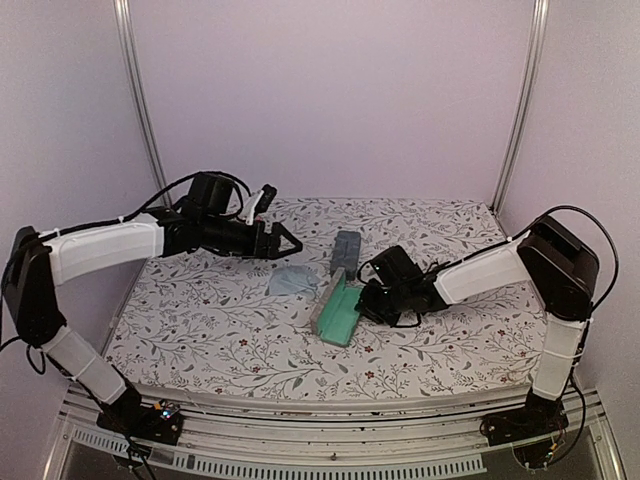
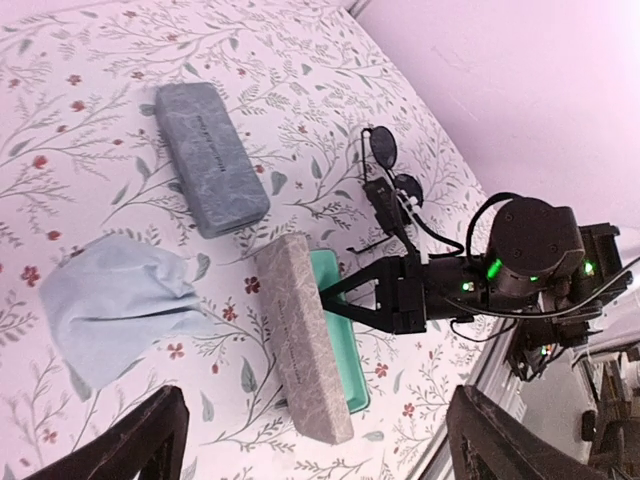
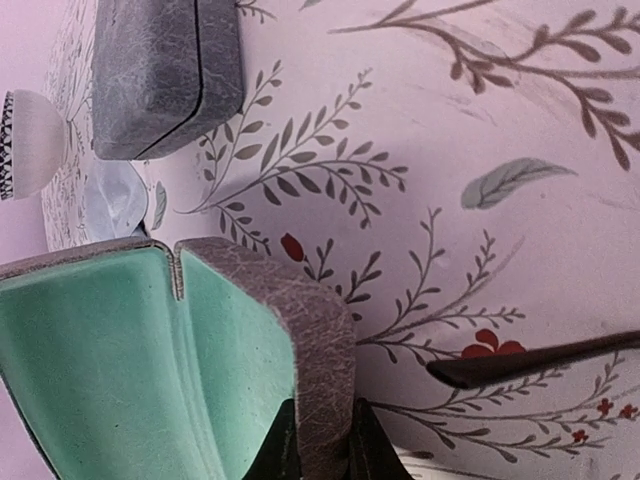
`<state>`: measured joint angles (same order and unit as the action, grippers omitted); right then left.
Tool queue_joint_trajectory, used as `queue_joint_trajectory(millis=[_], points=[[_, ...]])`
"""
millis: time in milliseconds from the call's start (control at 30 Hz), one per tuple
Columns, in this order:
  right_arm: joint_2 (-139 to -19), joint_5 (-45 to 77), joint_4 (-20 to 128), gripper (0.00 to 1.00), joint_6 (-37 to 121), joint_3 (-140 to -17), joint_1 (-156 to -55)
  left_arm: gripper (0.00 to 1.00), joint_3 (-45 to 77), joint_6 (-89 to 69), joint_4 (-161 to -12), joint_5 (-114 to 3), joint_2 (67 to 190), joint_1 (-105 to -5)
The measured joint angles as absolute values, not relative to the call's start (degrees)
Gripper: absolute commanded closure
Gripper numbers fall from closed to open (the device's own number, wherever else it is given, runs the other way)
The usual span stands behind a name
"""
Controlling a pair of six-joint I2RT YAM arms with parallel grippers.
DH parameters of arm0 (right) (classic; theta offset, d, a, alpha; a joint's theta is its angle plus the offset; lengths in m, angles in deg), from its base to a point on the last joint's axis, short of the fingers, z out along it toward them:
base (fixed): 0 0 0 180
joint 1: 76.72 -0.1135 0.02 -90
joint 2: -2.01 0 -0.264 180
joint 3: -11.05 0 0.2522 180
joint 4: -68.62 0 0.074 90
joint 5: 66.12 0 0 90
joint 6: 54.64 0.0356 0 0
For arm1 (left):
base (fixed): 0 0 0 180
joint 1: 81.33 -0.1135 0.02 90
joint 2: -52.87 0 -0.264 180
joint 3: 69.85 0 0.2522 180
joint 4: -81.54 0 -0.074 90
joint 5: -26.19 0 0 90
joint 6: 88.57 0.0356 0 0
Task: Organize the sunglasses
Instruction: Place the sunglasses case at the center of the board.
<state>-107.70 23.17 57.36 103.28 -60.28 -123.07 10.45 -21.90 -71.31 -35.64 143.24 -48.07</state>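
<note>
The right claw (image 2: 336,298) is clenched on the thin side wall of the open grey oblong case with a mint-green inside (image 2: 300,350). Its two black fingers (image 3: 288,450) pinch that wall, one inside and one outside. The case lies on the flowery white counter (image 1: 200,320). Just behind the right claw, beside its arm, the black thin-wire sunglasses with dark round lenses (image 2: 388,160) lie on the counter, outside the case. The left claw (image 1: 285,242) hangs in the air, released, fingers spread wide, holding nothing. Down near it lie a crumpled light blue cloth (image 2: 115,300) and a closed blue-grey oblong case (image 2: 210,155)
</note>
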Motion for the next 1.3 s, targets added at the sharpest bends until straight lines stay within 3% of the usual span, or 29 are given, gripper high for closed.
queue_joint_trajectory(millis=[100, 200, 433, 633, 933, 1300], points=[[-107.0, 25.5, 55.7, 0.67, 105.2, -60.5, -124.4, 0.08, 4.4, -23.0, -74.2, -41.8, 136.2, -48.0], [-106.3, 27.3, 53.5, 0.61, 106.0, -61.0, -125.6, 0.09, -0.7, -24.4, -75.7, -46.5, 131.1, -47.7], [-104.1, 29.7, 47.0, 0.61, 104.6, -61.1, -127.1, 0.15, -13.8, -29.9, -79.3, -55.3, 121.4, -43.4], [-103.5, 30.9, 42.6, 0.61, 101.8, -61.8, -127.3, 0.24, -23.6, -37.8, -84.4, -56.0, 119.3, -39.7], [-103.1, 31.0, 41.1, 0.6, 98.1, -62.2, -127.3, 0.65, -25.4, -47.1, -94.7, -55.7, 131.8, -32.1], [-96.7, 31.5, 43.4, 0.61, 95.9, -59.9, -127.3, 0.82, -13.8, -50.8, -95.2, -58.7, 152.1, -23.3]])
